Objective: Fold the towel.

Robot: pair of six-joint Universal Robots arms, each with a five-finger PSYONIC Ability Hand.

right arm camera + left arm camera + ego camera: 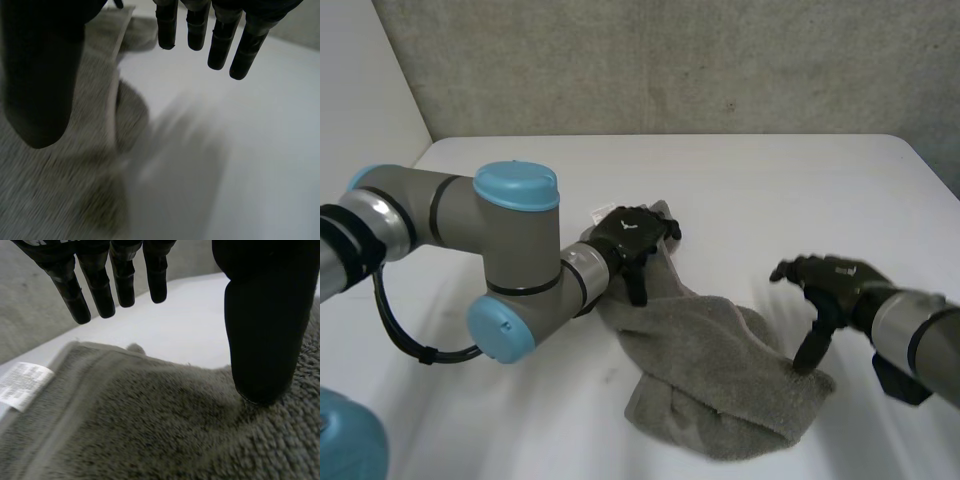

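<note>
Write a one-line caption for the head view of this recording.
Crumpled grey towel on the white table; left hand open over its far corner, right hand open at its right edge.

We have the towel [720, 370] lying bunched on the table [770, 180], between our two hands. Our left hand [630, 238] sits on its far left corner, thumb down on the cloth, near the label [22, 385]. Our right hand [830, 280] is at the towel's right edge, fingers [220, 40] over bare table.
</note>
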